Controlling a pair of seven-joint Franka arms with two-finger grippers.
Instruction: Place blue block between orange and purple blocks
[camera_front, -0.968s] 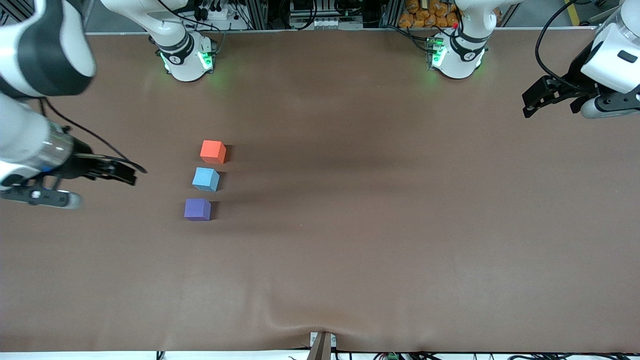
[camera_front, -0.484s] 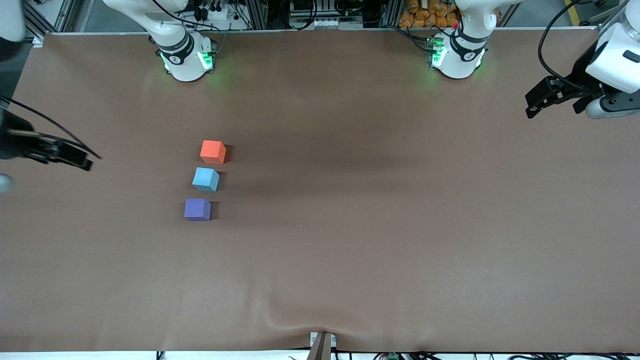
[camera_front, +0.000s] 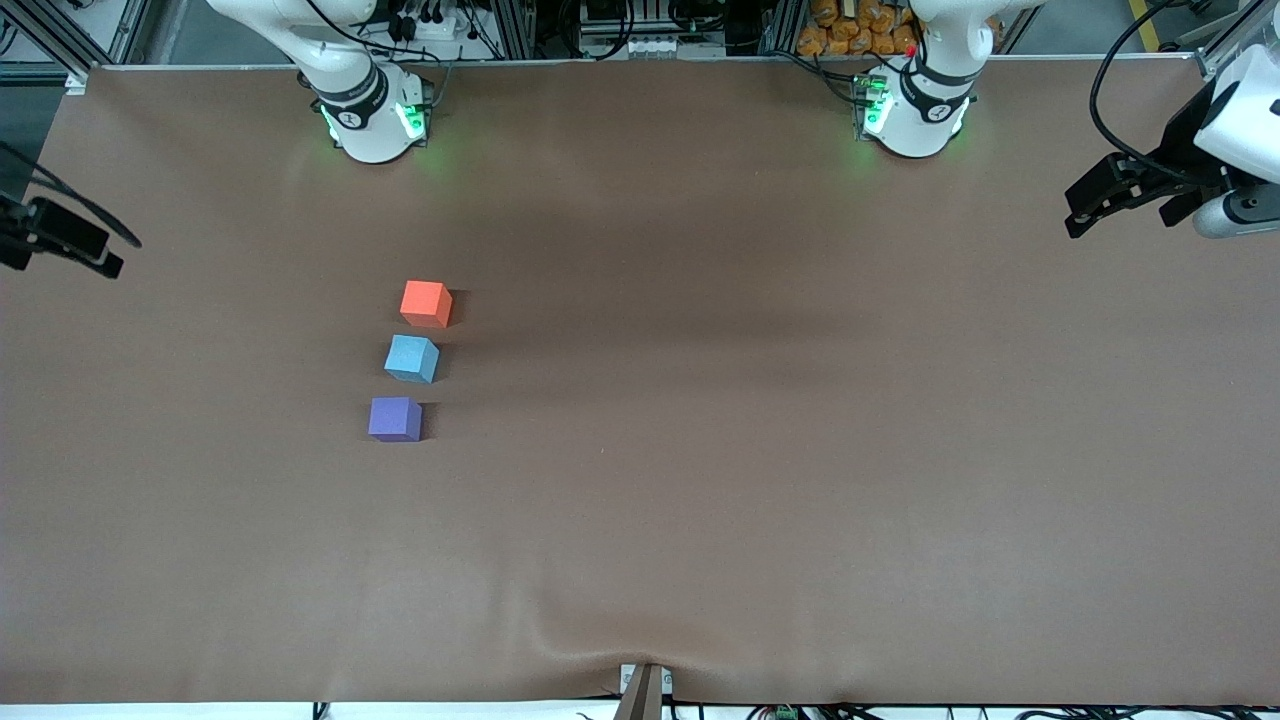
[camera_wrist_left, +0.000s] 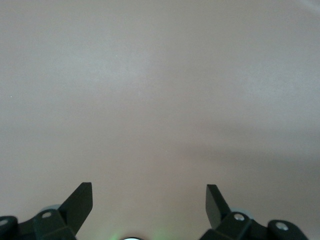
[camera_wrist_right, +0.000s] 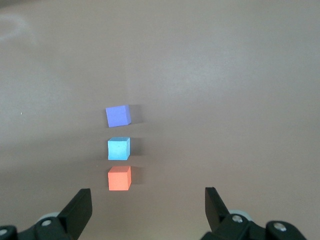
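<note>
The blue block (camera_front: 411, 358) rests on the table between the orange block (camera_front: 426, 303) and the purple block (camera_front: 395, 419), in one short row with small gaps; the purple one is nearest the front camera. All three show in the right wrist view: purple (camera_wrist_right: 118, 116), blue (camera_wrist_right: 119, 148), orange (camera_wrist_right: 119, 178). My right gripper (camera_front: 95, 255) is open and empty, in the air at the right arm's end of the table, well away from the blocks; it also shows in its wrist view (camera_wrist_right: 148, 207). My left gripper (camera_front: 1080, 210) is open and empty over the left arm's end of the table (camera_wrist_left: 149, 202).
The brown table cover (camera_front: 760, 420) has a wrinkle at its near edge (camera_front: 600, 650). The two arm bases (camera_front: 370, 115) (camera_front: 912, 110) stand along the table's back edge. The left wrist view shows only bare cover (camera_wrist_left: 160, 100).
My right arm has drawn back from beside the blocks to the right arm's end of the table. My left gripper has drifted slightly outward. The blocks have not moved.
</note>
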